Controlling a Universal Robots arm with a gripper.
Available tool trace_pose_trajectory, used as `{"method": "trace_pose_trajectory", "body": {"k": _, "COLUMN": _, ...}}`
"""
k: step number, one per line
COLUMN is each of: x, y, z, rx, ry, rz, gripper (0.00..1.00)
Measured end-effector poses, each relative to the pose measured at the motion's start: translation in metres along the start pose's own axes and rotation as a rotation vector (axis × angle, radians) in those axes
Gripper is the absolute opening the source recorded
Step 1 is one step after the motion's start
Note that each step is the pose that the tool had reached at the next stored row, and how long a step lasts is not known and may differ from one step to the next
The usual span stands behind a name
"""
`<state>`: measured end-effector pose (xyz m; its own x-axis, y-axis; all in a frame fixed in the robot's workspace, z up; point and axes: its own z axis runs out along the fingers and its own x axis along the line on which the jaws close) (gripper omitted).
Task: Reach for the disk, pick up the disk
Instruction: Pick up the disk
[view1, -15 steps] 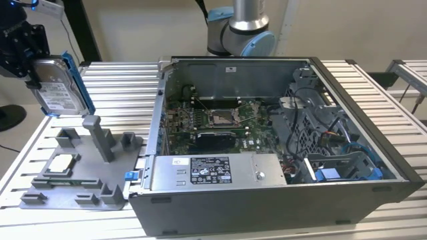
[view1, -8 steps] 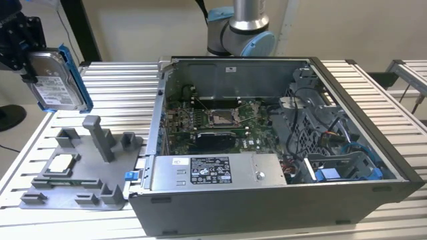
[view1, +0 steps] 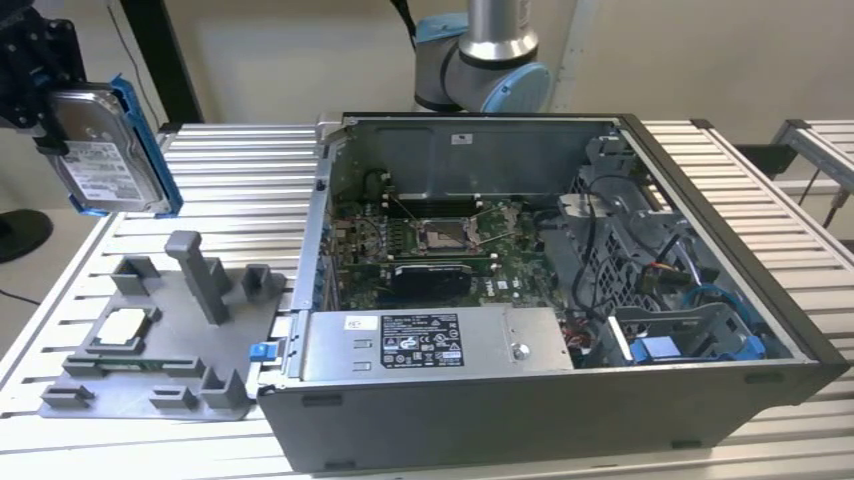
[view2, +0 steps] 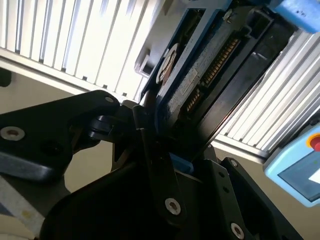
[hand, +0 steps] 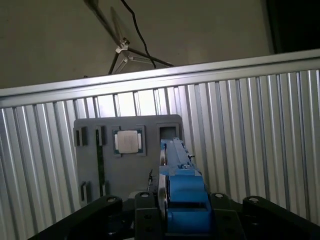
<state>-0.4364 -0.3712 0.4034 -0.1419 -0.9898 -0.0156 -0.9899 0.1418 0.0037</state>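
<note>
The disk (view1: 114, 150) hangs in the air at the exterior view's upper left, above the slatted table. It stands on edge, its white label facing the camera and a blue rail along its side. My black gripper (view1: 54, 118) is shut on its upper end. In the first wrist view the disk (hand: 181, 175) shows edge-on, blue rail toward the camera, clamped between the fingers (hand: 145, 202). The second wrist view shows the disk's (view2: 200, 75) underside and connector running away from the gripper (view2: 160, 150).
A grey fixture plate (view1: 160, 340) with posts and a small square chip (view1: 123, 325) lies on the slatted table (view1: 240, 170) below the disk. An open computer case (view1: 801, 340) with a labelled power-supply box (view1: 427, 345) takes up the exterior view's right. The arm's base (view1: 487, 60) stands behind it.
</note>
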Motion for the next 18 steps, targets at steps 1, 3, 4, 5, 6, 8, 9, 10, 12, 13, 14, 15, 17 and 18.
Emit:
{"method": "trace_pose_trajectory", "body": {"k": 1, "x": 0.0000, "y": 0.0000, "z": -0.0023, "rx": 0.0000, "ry": 0.0000, "rz": 0.000, "gripper": 0.00}}
{"method": "trace_pose_trajectory", "body": {"k": 3, "x": -0.0001, "y": 0.0000, "z": -0.0067, "rx": -0.0001, "ry": 0.0001, "rz": 0.000, "gripper": 0.00}}
{"method": "trace_pose_trajectory", "body": {"k": 4, "x": -0.0001, "y": 0.0000, "z": -0.0089, "rx": -0.0001, "ry": 0.0001, "rz": 0.000, "gripper": 0.00}}
{"method": "trace_pose_trajectory", "body": {"k": 5, "x": -0.0002, "y": 0.0001, "z": -0.0112, "rx": 0.0000, "ry": 0.0000, "rz": 0.000, "gripper": 0.00}}
{"method": "trace_pose_trajectory", "body": {"k": 6, "x": -0.0002, "y": 0.0001, "z": -0.0134, "rx": 0.0000, "ry": 0.0000, "rz": 0.000, "gripper": 0.00}}
{"method": "trace_pose_trajectory", "body": {"k": 8, "x": -0.0003, "y": 0.0000, "z": -0.0182, "rx": -0.0002, "ry": 0.0002, "rz": 0.000, "gripper": 0.00}}
{"method": "trace_pose_trajectory", "body": {"k": 9, "x": -0.0003, "y": 0.0001, "z": -0.0207, "rx": -0.0002, "ry": 0.0001, "rz": 0.000, "gripper": 0.00}}
{"method": "trace_pose_trajectory", "body": {"k": 10, "x": -0.0004, "y": 0.0001, "z": -0.0232, "rx": 0.0000, "ry": 0.0000, "rz": 0.000, "gripper": 0.00}}
{"method": "trace_pose_trajectory", "body": {"k": 12, "x": -0.0004, "y": 0.0001, "z": -0.0282, "rx": 0.0000, "ry": 0.0001, "rz": 0.000, "gripper": 0.00}}
{"method": "trace_pose_trajectory", "body": {"k": 13, "x": -0.0005, "y": 0.0001, "z": -0.0305, "rx": -0.0002, "ry": 0.0001, "rz": 0.000, "gripper": 0.00}}
{"method": "trace_pose_trajectory", "body": {"k": 14, "x": -0.0005, "y": 0.0001, "z": -0.0330, "rx": -0.0001, "ry": 0.0001, "rz": 0.000, "gripper": 0.00}}
{"method": "trace_pose_trajectory", "body": {"k": 15, "x": -0.0005, "y": 0.0001, "z": -0.0350, "rx": 0.0000, "ry": 0.0000, "rz": 0.000, "gripper": 0.00}}
{"method": "trace_pose_trajectory", "body": {"k": 17, "x": -0.0006, "y": 0.0002, "z": -0.0397, "rx": -0.0001, "ry": 0.0000, "rz": 0.000, "gripper": 0.00}}
{"method": "trace_pose_trajectory", "body": {"k": 18, "x": -0.0006, "y": 0.0002, "z": -0.0420, "rx": 0.0001, "ry": 0.0000, "rz": 0.000, "gripper": 0.00}}
